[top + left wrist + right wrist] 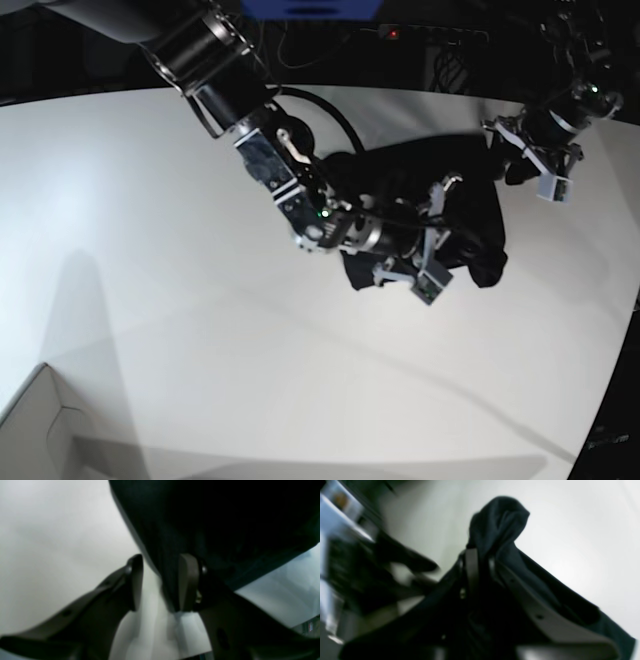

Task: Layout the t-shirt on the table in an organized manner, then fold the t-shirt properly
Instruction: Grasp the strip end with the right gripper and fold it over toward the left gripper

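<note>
So the black t-shirt (385,160) is lying rumpled on the white table (220,340), a bit right of centre in the base view. The left gripper (508,178) is over by the upper right of that frame, fingers partly open right near the shirt's edge, and tbh I can't tell if it has hold of anything. The right gripper (482,557) is nearly closed with shirt fabric between its fingers, a bunched bit poking up past them, though whether it's properly pinched I can't say.
</note>
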Robot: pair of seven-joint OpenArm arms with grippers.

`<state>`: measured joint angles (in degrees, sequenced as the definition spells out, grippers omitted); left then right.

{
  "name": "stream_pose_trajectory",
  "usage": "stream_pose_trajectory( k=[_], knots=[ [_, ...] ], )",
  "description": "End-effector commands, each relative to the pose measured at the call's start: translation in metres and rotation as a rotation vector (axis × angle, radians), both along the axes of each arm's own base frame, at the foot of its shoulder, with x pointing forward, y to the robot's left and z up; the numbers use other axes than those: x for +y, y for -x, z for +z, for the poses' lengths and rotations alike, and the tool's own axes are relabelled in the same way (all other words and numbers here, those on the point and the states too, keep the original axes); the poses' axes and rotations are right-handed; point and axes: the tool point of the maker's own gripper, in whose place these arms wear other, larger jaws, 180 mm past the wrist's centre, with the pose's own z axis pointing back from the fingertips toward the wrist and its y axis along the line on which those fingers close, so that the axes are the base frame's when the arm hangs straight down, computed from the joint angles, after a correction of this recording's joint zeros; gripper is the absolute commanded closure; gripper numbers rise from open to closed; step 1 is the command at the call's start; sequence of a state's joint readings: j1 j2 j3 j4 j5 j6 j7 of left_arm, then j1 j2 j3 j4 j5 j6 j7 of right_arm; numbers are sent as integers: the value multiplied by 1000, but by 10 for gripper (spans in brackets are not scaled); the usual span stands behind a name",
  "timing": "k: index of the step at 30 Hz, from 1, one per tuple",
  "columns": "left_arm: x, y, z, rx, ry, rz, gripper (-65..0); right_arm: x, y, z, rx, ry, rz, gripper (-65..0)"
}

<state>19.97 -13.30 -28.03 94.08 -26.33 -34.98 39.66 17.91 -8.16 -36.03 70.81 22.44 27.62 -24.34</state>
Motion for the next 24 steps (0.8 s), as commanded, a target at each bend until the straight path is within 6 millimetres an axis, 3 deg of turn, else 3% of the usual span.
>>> stream_pose_trajectory(
  k=[1, 5, 11, 16, 21, 24],
  knots=[
    [2, -6, 10, -42, -1, -3, -234, 6, -15, 31, -39, -87, -28, -101],
    [2, -6, 10, -42, -1, -3, -234, 6, -27, 41, -5, -163, -72, -119],
    [4, -1, 8, -29, -3, 1, -234, 24, -15, 59, 0, -237, -13, -127],
    [6, -3, 9, -36, -4, 3, -234, 20, -16, 77, -28, -255, -16, -219],
    [3, -4, 9, -37, 2, 0, -234, -21, -18, 64, -29, -178, -56, -372],
    [3, -3, 10, -38, 1, -2, -234, -42, -17, 48, 3, -153, -98, -393]
  ],
)
